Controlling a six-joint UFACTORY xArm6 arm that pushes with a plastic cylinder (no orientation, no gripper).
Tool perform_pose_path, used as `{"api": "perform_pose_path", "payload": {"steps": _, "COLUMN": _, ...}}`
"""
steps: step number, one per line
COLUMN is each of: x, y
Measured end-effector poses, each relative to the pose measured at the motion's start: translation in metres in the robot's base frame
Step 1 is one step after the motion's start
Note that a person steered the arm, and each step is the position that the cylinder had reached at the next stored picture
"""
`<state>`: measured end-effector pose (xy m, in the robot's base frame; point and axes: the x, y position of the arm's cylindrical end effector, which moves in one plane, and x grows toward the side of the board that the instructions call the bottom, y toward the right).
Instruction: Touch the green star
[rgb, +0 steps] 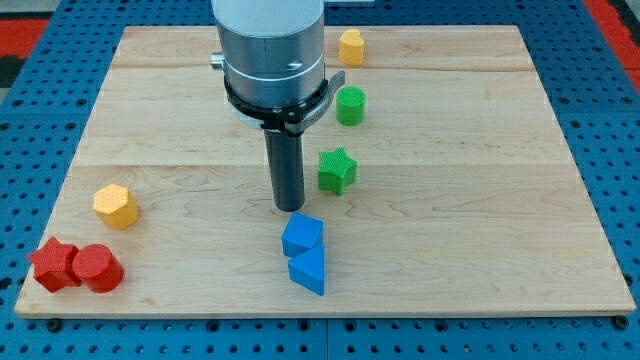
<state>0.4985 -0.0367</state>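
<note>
The green star lies near the middle of the wooden board. My tip stands on the board a short way to the view's left of the star and slightly lower, with a small gap between them. Directly below the tip lies a blue block, close to it, with a blue triangular block touching it from below.
A green cylinder sits above the star. A yellow block is near the view's top. A yellow hexagon lies at the left. A red star and a red cylinder sit together at the bottom left corner.
</note>
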Motion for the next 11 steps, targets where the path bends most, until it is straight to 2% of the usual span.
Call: {"api": "perform_pose_path", "payload": {"steps": 11, "x": -0.022, "y": 0.034}}
